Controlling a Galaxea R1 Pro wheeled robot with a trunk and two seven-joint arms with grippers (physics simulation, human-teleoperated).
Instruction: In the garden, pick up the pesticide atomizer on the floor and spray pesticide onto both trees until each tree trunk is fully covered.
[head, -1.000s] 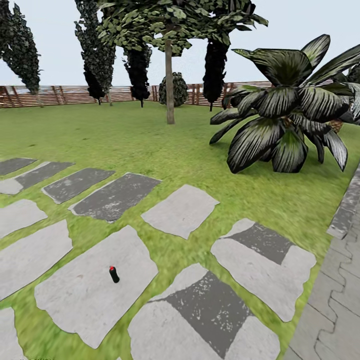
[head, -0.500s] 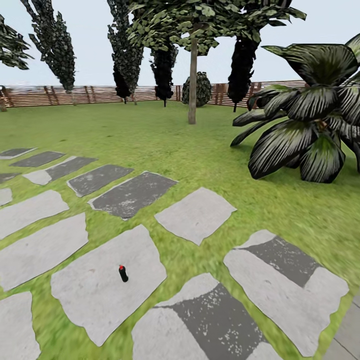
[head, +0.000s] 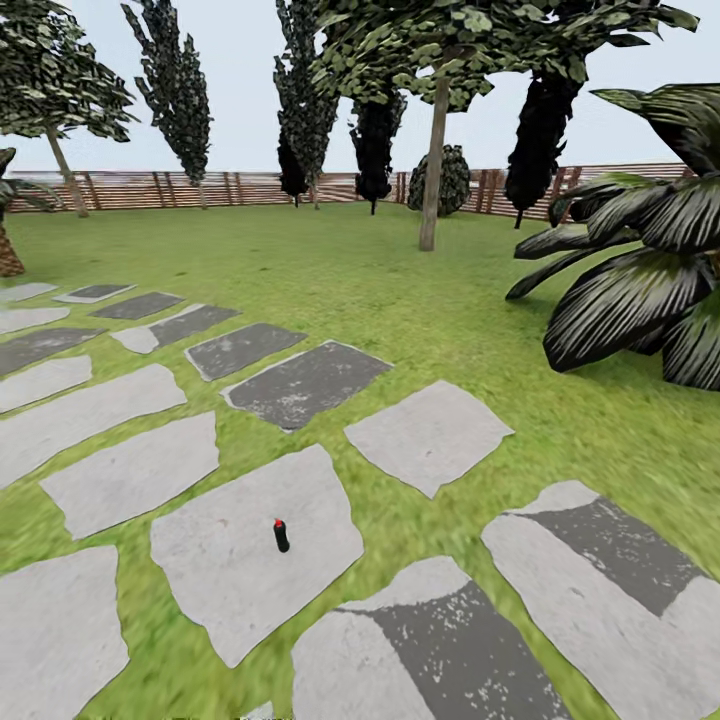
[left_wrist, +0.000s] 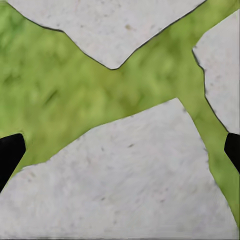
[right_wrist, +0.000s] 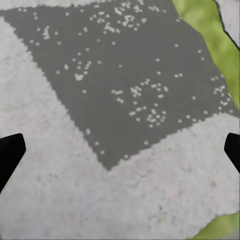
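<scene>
As the camera has swung left, the pesticide atomizer (head: 281, 536) stands upright on a pale slab (head: 250, 560), away from both spread claws (left_wrist: 120, 150) (right_wrist: 120, 150).

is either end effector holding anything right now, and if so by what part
Nothing is held. Both end effectors, left and right, are open over bare stone slabs, and the pesticide atomizer stands alone on a pale slab.

A rendered garden is showing here: a green lawn (head: 330, 270) is stretching toward 12 o'clock, a brown slatted fence (head: 230, 187) is ringing it, irregular stone slabs (head: 250, 560) are lying at 6 o'clock, and a palm (head: 640, 290) is spreading at 3 o'clock.
</scene>
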